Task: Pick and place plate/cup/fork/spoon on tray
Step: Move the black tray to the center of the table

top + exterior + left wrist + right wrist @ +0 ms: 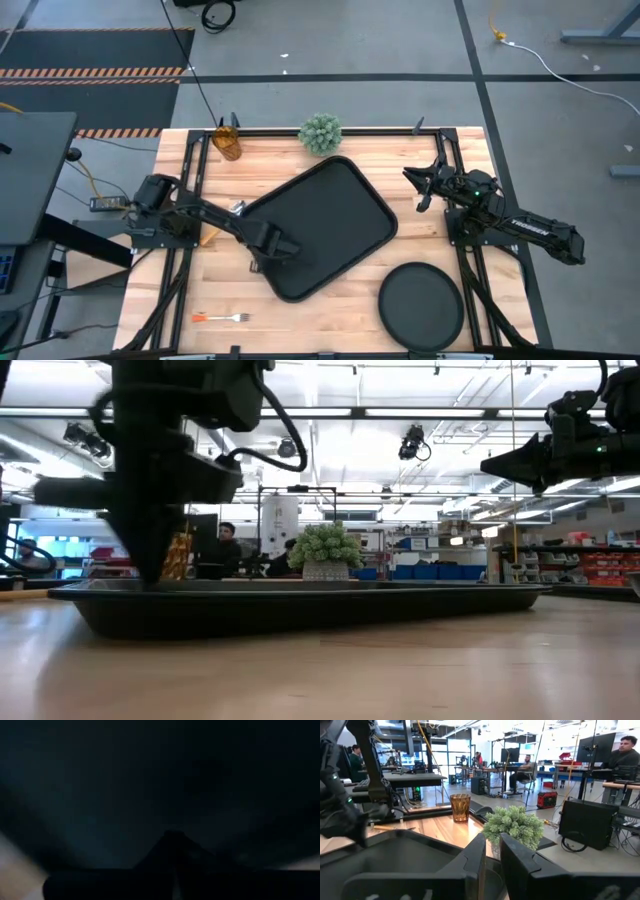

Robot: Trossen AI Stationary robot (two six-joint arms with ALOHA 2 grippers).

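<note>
The black rectangular tray [330,215] lies askew at the table's middle. My left gripper [286,250] stands over the tray's near left part, shut and pointing steeply down; the low view shows it [150,572] down at rim height. In the left wrist view the shut fingers [172,851] face only dark tray. The round black plate [420,305] lies flat at the near right. Near the front left edge lies the fork [222,318]. The amber cup [227,142] stands at the far left. A silver and orange piece [237,207], perhaps the spoon, shows beside my left arm. My right gripper [413,186] waits at the right, level, slightly open. My left gripper's shut fingers come from above at the tray's floor [100,795], close to its near left rim [262,268]. The rim in the low view and the darkness in the wrist view hide the tips, so I cannot tell whether they touch the tray.
A green spiky plant [320,132] in a small pot stands at the far edge, just behind the tray. Black frame rails [190,170] run along the table's left, right and far sides. Bare wood [320,320] lies between the fork and the plate.
</note>
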